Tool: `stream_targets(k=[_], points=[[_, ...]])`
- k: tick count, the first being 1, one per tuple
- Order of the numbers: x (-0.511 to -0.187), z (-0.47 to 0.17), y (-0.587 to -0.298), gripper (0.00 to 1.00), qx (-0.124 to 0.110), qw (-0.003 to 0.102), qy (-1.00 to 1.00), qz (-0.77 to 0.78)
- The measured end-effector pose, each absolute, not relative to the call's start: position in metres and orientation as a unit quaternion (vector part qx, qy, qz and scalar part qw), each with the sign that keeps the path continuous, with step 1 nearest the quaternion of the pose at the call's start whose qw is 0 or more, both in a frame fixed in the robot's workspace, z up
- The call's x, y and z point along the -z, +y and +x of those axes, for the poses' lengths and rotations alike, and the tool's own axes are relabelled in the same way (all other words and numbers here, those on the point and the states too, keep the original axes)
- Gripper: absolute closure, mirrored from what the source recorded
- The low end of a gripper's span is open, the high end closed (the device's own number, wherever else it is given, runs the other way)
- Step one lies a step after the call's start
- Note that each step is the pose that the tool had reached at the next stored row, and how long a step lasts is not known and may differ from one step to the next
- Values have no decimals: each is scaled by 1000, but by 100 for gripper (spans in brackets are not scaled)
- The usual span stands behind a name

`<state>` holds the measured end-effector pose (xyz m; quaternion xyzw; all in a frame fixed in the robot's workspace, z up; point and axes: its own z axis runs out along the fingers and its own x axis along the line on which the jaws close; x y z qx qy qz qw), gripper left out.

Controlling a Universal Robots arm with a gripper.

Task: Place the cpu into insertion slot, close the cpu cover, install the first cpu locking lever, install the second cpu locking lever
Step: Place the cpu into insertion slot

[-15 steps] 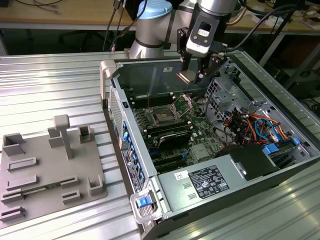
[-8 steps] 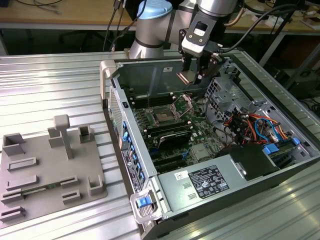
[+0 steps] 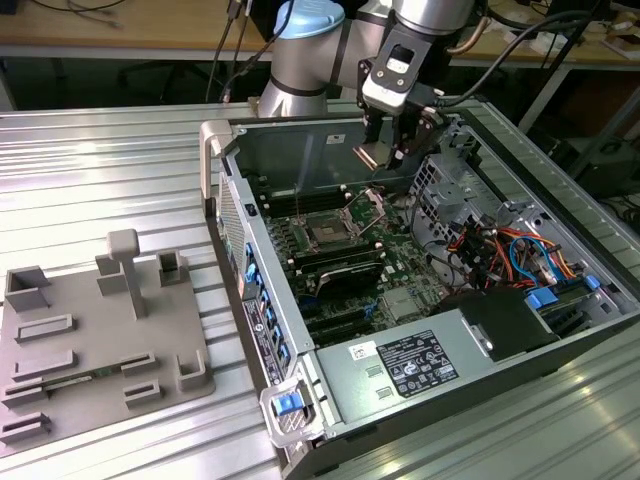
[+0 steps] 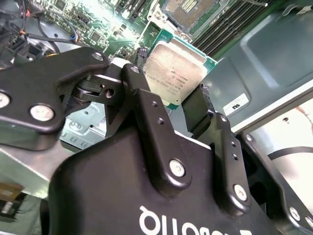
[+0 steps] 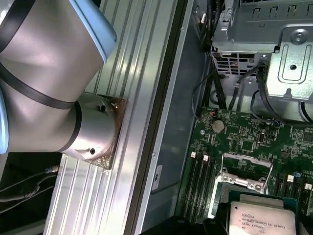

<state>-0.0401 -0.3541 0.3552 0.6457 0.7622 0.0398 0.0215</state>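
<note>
Pincer [image 4: 167, 81] clamped on the cpu [image 4: 178, 66]; I hover above the insertion slot [image 4: 190, 9] (cpu cover [image 3: 366, 208] stands open). Nothing seated yet; closing and locking not done.

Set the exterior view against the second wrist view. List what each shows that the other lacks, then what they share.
Exterior view, not second wrist view: the grey moulded plastic fixture tray and the grey metal power supply box. Second wrist view, not exterior: screws on the black fingers. Both: the claw shut on the small square silver-topped cpu, and the uncovered dark silver-rimmed insertion slot.
</note>
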Motion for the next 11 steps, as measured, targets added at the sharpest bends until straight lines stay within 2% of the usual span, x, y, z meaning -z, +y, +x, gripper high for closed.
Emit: stream_targets(k=[11], points=[[-336,-48,-351,45,-36,22,733,679]])
